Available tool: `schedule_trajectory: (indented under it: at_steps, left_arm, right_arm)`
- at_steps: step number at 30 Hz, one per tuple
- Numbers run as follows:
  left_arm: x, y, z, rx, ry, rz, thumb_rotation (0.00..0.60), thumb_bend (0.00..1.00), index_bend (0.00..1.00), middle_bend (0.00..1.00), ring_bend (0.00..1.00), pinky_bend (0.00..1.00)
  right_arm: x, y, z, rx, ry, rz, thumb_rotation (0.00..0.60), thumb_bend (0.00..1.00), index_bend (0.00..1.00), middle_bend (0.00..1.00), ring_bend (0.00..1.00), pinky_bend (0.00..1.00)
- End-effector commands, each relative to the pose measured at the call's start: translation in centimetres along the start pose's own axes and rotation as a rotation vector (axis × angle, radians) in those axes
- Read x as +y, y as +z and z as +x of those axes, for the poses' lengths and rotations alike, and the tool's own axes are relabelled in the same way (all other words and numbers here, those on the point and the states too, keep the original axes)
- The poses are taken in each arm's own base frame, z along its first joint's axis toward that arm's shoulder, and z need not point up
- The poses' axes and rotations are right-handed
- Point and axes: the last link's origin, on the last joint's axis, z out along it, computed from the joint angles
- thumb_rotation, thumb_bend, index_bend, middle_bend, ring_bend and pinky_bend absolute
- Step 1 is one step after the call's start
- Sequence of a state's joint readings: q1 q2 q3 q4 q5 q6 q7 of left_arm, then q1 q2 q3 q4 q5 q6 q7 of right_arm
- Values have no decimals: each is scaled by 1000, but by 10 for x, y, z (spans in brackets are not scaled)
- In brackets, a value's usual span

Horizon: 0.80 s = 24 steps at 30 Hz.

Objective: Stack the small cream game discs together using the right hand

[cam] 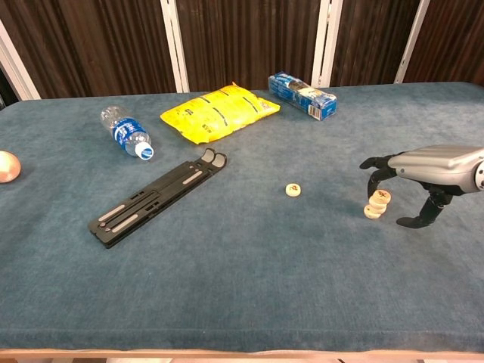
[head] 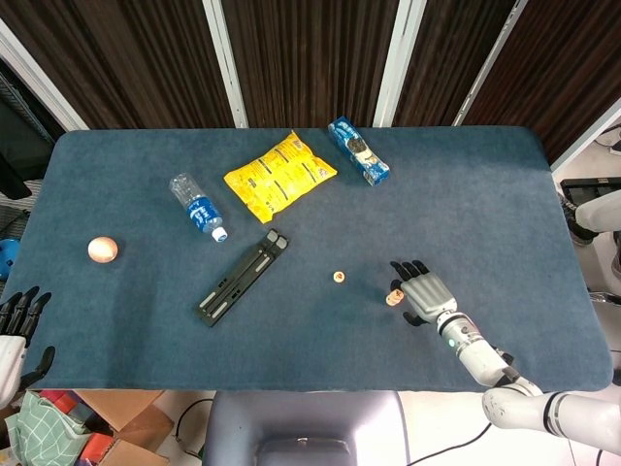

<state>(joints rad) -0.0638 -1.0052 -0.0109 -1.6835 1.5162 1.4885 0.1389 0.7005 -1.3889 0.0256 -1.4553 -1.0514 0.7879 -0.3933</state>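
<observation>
A short stack of cream discs [head: 394, 296] [cam: 375, 205] stands on the blue cloth at the right, its top disc tilted. One more cream disc [head: 339, 277] [cam: 293, 190] lies alone a little to the left of it. My right hand [head: 427, 291] [cam: 425, 168] arches over the stack from the right, fingers spread. One fingertip [cam: 371, 178] reaches down behind the stack at its far left side, and the thumb reaches down to the cloth on the stack's right. I see nothing held in it. My left hand [head: 19, 320] hangs off the table's near left corner, fingers apart and empty.
A black folded stand [head: 243, 277] [cam: 159, 197] lies left of the single disc. Behind it are a water bottle [head: 197, 207] [cam: 125, 133], a yellow snack bag [head: 279, 175] [cam: 219, 111] and a blue packet [head: 358, 150] [cam: 302, 94]. An orange ball [head: 102, 249] [cam: 6, 166] sits far left.
</observation>
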Motion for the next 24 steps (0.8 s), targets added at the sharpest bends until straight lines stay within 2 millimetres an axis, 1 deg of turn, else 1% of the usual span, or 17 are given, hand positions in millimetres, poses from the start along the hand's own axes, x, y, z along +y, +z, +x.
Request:
schedule_trajectory:
  at_steps: [1,8,13,15,18,24]
  left_arm:
    - [0,0,0,0,0,0,600,426,6,0,0,129]
    - [0,-1,1,3,-1,0,600,426,6,0,0,129]
    - [0,-1,1,4,-2,-1,600,426,6,0,0,129]
    - [0,-1,1,2,-2,-1,600,426,6,0,0,129]
    - [0,-1,0,1,-1,-1,600,426,6,0,0,129]
    - [-1,-1,1,4,-3,2,600,426,6,0,0,128]
  right_arm:
    - [-1,-1,0,0,1,3,600,458,433,0,0,0]
    - [-4,-1,0,6,-11,7,600,457,429,0,0,0]
    - [-5,4,6,42,27,-13,600,456,367,0,0,0]
    - [-9,8,11,61,43,-13,600,437,349,0,0,0]
    - [-23,16,21,105,93,3,600,381,344,0,0,0]
    - [-65,34,39,147,189,76,600,374,403,0,0,0]
